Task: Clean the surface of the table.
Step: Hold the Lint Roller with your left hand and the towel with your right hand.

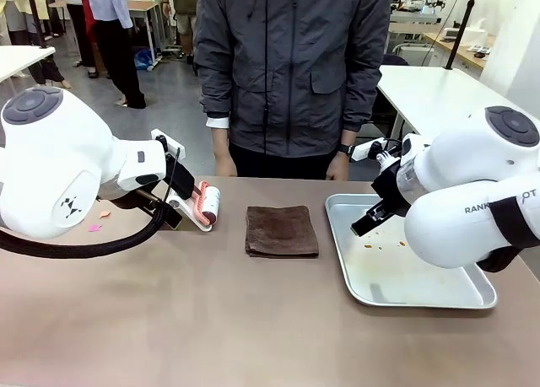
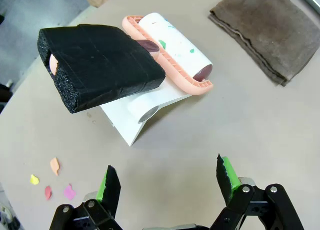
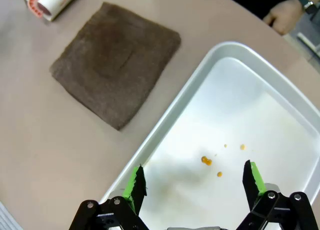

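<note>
The brownish-taupe table point(image 1: 211, 319) carries a lint roller point(image 2: 172, 44) with a black foam handle point(image 2: 100, 64), lying on its white stand; coloured bits stick to its white roll. My left gripper point(image 2: 169, 182) hovers open just short of the roller, touching nothing. A folded brown cloth point(image 1: 282, 231) lies flat at the table's middle. Small coloured paper scraps point(image 2: 50, 180) lie on the table near the left gripper. Over the left part of the metal tray point(image 3: 165, 135), my right gripper point(image 3: 194, 182) also stands open and holds nothing.
Orange specks point(image 3: 206, 161) dot the tray floor. A person in a grey jacket point(image 1: 287, 67) stands at the far edge, hands hanging by the table rim point(image 3: 285, 9). White-topped tables stand behind. Bare tabletop stretches along the near side.
</note>
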